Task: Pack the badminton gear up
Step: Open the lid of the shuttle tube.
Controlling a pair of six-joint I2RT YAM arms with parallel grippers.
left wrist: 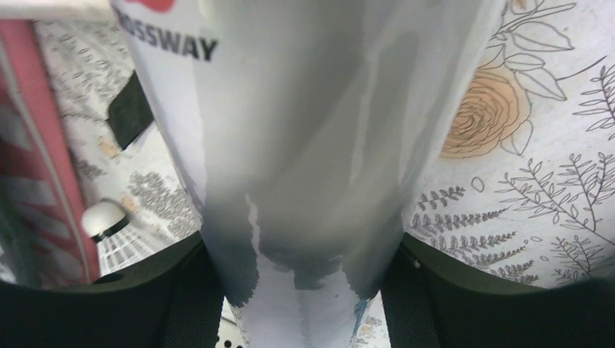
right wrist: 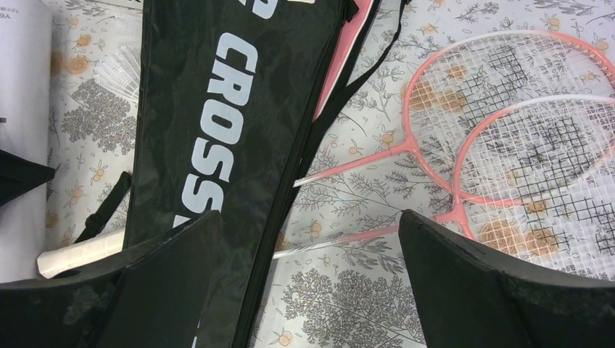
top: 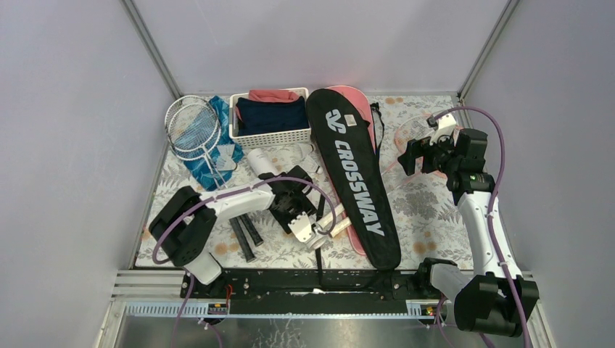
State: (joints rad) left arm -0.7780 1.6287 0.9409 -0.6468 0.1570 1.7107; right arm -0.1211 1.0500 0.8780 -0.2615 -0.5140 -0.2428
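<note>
Left end effector (top: 312,233) straddles "…OSSWAY" tube (left wrist: 304,145), grip unclear; right end effector (right wrist: 308,225) apart right of "CROSSWAY" bag (right wrist: 210,109).

White-lettered black bag (top: 355,174), pink rackets (right wrist: 523,138), floral tablecloth (top: 428,206)

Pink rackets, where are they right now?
Right wrist view: the two pink rackets lie overlapped on the flowery tablecloth, on the table's right side, with their shafts pointing toward the black CROSSWAY bag.

Pale lilac-grey walls (top: 65,109) on three sides, metal corner posts (top: 152,47). White tablecloth (top: 428,206), grey leaves, orange flowers. Soft even light.
</note>
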